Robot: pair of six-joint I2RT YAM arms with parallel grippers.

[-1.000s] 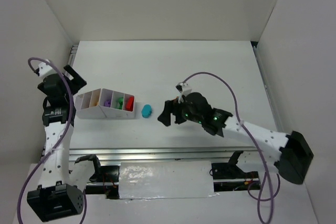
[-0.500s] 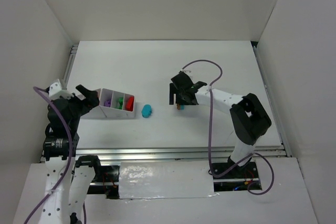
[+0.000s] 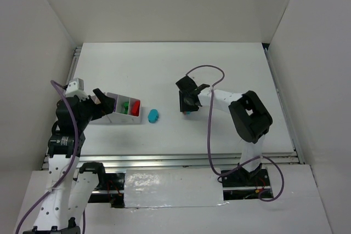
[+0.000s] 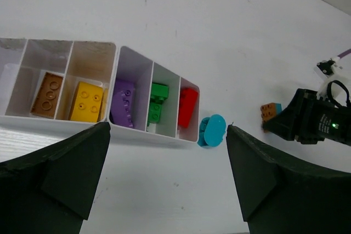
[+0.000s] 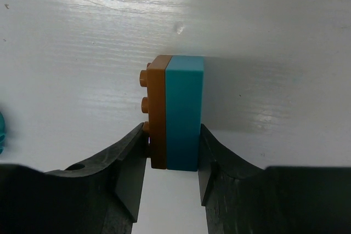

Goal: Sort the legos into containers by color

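Note:
The white tray of containers [image 4: 137, 133] holds a brown lego [image 4: 47, 95], a yellow one [image 4: 88, 101], a purple one [image 4: 124, 103], a green one [image 4: 157, 102] and a red one [image 4: 187, 106], each in its own compartment. A teal oval lego [image 4: 213, 130] lies on the table just right of the tray [image 3: 127, 118]. My right gripper [image 5: 173, 160] is shut on a brown lego stuck to a teal lego [image 5: 175, 113], the pair resting on the table [image 3: 188, 112]. My left gripper [image 4: 167, 190] hangs open above the tray's left end [image 3: 101, 105], holding nothing.
White walls [image 3: 49, 31] enclose the table on the left, back and right. A metal rail [image 3: 164, 160] runs along the near edge. A purple cable [image 3: 211, 75] loops over the right arm. The tray's leftmost compartment [image 4: 11, 80] looks empty.
My right arm came down to the brown-and-teal pair and its jaws closed on it. My left arm moved right and now covers the tray's left end.

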